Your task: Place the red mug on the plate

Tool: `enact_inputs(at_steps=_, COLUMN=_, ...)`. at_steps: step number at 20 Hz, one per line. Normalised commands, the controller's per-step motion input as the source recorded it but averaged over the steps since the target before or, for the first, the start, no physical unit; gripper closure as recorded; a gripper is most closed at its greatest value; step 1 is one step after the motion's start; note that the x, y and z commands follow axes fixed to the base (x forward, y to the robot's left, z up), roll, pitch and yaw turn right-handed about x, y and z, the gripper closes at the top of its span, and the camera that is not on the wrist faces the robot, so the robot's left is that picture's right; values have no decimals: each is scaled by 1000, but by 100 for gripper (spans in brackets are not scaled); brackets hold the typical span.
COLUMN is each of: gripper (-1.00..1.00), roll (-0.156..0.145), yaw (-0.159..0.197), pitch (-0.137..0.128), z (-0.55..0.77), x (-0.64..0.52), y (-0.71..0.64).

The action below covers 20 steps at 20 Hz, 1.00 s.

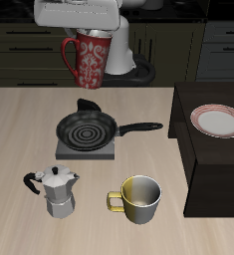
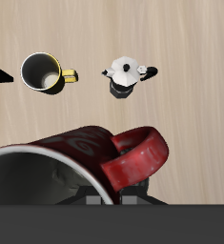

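Your end effector (image 1: 89,36) pinches the mug (image 1: 90,58) (tilted slightly) high above the counter (image 1: 29,129), over the pan (image 1: 87,129); the plate (image 1: 219,121) lies well apart, on a dark stand (image 1: 213,164).

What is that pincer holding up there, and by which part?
The pincer holds the red mug lifted above the table, apparently gripped at its rim; the exact contact is hidden.

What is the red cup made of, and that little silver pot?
The red mug, held up by the end effector, looks like glazed ceramic: smooth red surface with a white painted pattern, thick handle. The little silver pot looks like polished metal, with grey faceted sides and bright highlights, plus a black handle, probably plastic. These are simulator renders, so that is only how they look.
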Motion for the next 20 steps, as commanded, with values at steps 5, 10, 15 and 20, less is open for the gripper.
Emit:
enact_inputs(at_steps=5, gripper=100, roll=41, yaw=26, pitch=-32, z=298, x=-135, y=608)
enact_inputs(at_steps=10, gripper=100, roll=-6, yaw=-48, pitch=-1, z=382, x=-5, y=617)
enact_inputs(at_steps=15, gripper=100, roll=10, yaw=5, pitch=-14, z=280, x=107, y=553)
enact_inputs(at_steps=20, gripper=100, roll=15, yaw=-3, pitch=21, z=166, x=201, y=410)
